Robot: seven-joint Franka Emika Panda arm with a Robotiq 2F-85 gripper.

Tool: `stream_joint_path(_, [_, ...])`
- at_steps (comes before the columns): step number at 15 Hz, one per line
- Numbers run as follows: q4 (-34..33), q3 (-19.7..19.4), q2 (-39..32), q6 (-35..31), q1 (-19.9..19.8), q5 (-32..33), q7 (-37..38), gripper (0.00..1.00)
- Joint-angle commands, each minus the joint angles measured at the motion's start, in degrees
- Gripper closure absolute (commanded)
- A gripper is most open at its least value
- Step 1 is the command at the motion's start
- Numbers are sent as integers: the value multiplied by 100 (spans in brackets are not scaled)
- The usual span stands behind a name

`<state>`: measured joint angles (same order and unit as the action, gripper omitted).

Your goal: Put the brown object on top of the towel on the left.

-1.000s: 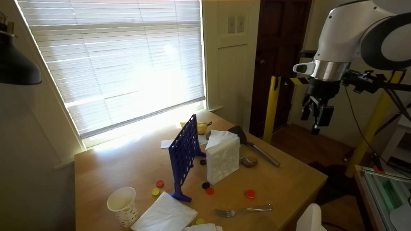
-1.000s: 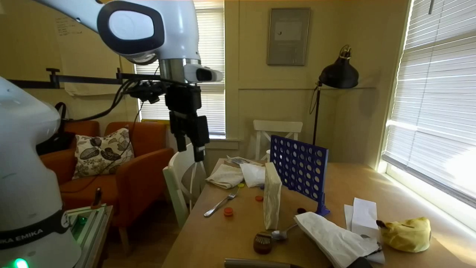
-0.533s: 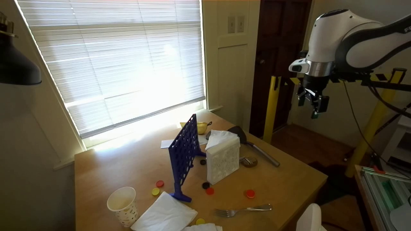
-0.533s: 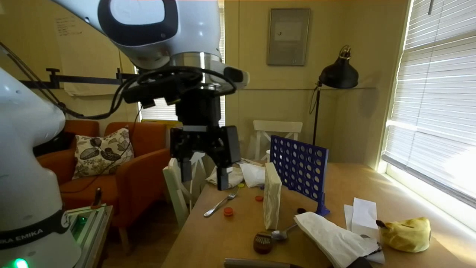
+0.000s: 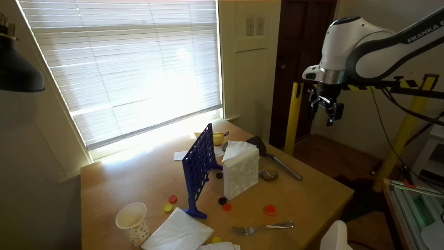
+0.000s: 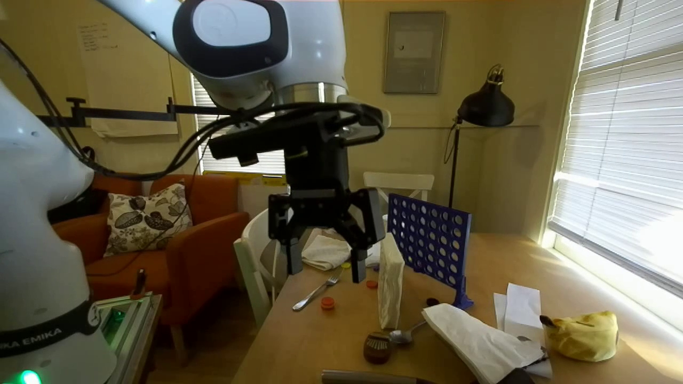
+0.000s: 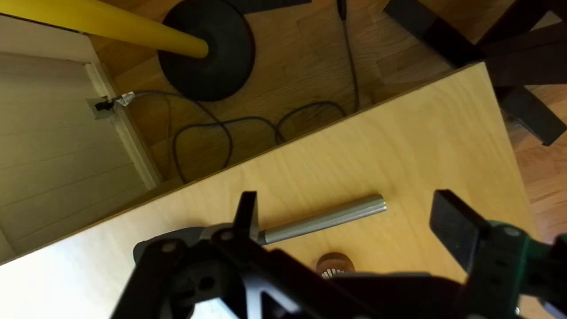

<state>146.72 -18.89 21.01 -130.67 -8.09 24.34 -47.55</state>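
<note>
The brown object (image 6: 377, 348) is a small rounded brown piece with light metal tines. It lies flat on the table behind the white napkin holder; it also shows in an exterior view (image 5: 270, 175) and, partly hidden by the gripper body, in the wrist view (image 7: 335, 261). A folded off-white towel (image 6: 324, 253) lies at the table's far left; only its edge (image 5: 222, 246) shows at the bottom of an exterior view. A white napkin (image 5: 180, 230) lies beside it. My gripper (image 6: 326, 268) is open and empty, pointing down, well above the table; its spread fingers show in the wrist view (image 7: 350, 215).
A white napkin holder (image 5: 241, 173) and a blue game grid (image 6: 429, 240) stand upright mid-table. A spatula handle (image 7: 325, 220), a spoon (image 6: 401, 336), a fork (image 5: 263, 227), loose discs, a paper cup (image 5: 133, 222) and a yellow pouch (image 6: 584, 336) lie around.
The arm has moved out over the table, leftward in an exterior view and rightward in an exterior view. The hand has turned, so both fingers show spread. The objects on the table have not moved.
</note>
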Motion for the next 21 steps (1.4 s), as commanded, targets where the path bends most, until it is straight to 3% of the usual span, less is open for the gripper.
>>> stream_joint_path(1, [-1, 123, -12, -7, -124, -61, -46, 0])
stream_joint_path(9, [-1, 123, -12, -7, -124, -60, -52, 0])
stream_joint_path(11, [110, -21, -252, -629, 37, -408, -242, 0])
stream_joint_path(16, [144, 79, -1492, -2441, 161, -871, -135, 0])
stream_joint_path(19, [147, 230, -2228, -3233, 305, -1812, -494, 0])
stream_joint_path(21, [4, 532, -2696, -3619, 266, -2425, -753, 0])
